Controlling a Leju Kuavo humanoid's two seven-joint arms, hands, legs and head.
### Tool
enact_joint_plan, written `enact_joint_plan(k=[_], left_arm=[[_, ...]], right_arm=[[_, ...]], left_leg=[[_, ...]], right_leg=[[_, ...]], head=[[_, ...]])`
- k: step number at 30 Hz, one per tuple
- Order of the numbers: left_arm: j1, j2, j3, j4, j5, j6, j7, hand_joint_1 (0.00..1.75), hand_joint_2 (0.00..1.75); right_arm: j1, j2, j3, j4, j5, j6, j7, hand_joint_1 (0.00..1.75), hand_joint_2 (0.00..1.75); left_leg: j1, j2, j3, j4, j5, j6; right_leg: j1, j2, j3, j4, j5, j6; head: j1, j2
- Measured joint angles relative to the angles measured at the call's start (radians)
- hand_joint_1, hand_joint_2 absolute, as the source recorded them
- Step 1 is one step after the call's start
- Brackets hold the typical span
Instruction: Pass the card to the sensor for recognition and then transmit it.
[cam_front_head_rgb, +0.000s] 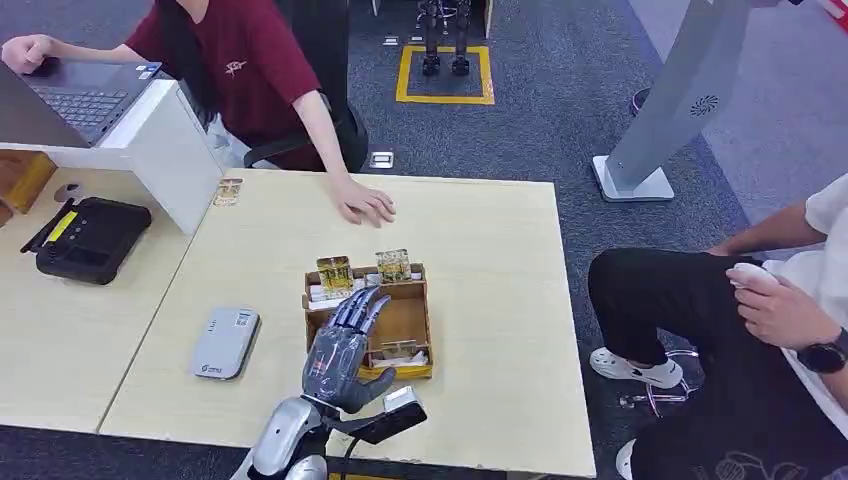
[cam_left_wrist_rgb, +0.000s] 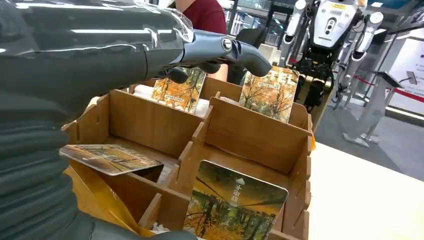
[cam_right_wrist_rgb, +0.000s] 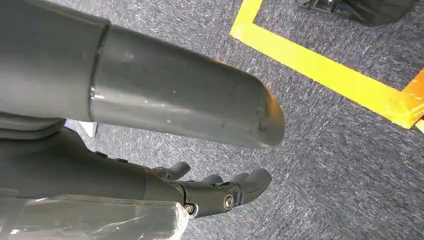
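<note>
Cards sitting in the wooden organizer, left hand hovering over them

Autumn-print cards (cam_left_wrist_rgb: 233, 202) stand in the wooden organizer box (cam_front_head_rgb: 408, 322) on the worktop (cam_front_head_rgb: 490, 300); left hand (cam_front_head_rgb: 340, 350) is above it, fingers (cam_left_wrist_rgb: 220, 47) stretched out, holding nothing. Grey card reader (cam_front_head_rgb: 226, 342) lies nearby. Right hand (cam_right_wrist_rgb: 220, 192) hangs over carpet, fingers loosely apart, empty.

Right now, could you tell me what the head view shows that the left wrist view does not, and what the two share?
Head view alone: the grey sensor lying flat on the table, left of the wooden box, a person's hand resting on the table, and a black device. Left wrist view alone: a card's autumn-tree print up close, and another robot's upper body behind. Both: the left hand extended over the box, holding nothing, and cards standing upright in it.
</note>
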Motion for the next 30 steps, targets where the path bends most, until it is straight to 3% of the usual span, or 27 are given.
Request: enact_joint_plan(k=[30], left_arm=[[-0.022, -0.035, 0.000, -0.001, 0.041, -0.023, -0.032, 0.00, 1.75]], right_arm=[[-0.001, 0.001, 0.006, 0.000, -0.007, -0.002, 0.005, 0.00, 0.00]], left_leg=[[0.000, 0.000, 0.000, 0.000, 0.000, 0.000]], right_leg=[[0.000, 0.000, 0.000, 0.000, 0.000, 0.000]], head=[[0.000, 0.000]])
